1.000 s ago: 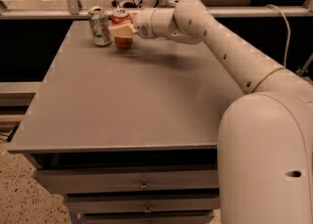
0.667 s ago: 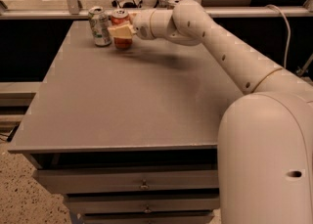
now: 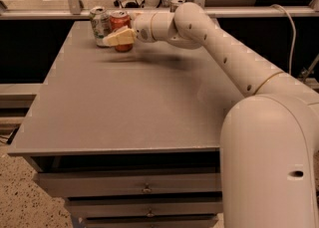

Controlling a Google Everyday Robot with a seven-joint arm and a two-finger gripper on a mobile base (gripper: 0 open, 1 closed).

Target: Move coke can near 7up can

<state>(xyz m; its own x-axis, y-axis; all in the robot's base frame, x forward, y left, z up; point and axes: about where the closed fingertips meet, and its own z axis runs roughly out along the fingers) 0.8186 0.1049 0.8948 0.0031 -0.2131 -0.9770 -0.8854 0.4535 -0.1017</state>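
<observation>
Shows a red aluminium drink can with a silver top, the coke can [image 3: 120,21], upright near the far left corner of a flat grey tabletop [image 3: 129,107]. Shows, immediately to its left, a pale whitish-silver drink can with green markings, the 7up can [image 3: 100,23], also upright. Leaves little or no gap between the two; cannot tell whether touching.

Shows a cream-coloured two-finger gripper [image 3: 113,39] low across the front of the coke can, pointing left and hiding the can's lower half. Is not clamped on the can but merely set about it.

Traces a white jointed robot arm [image 3: 224,57] from a bulky rounded housing at lower right, up and leftward over the table to the gripper, with a soft shadow on the surface beneath the wrist.

Includes grey metal drawers [image 3: 144,184] under the tabletop, a speckled floor [image 3: 20,197] at lower left, and a pale cable [image 3: 291,28] at upper right.
</observation>
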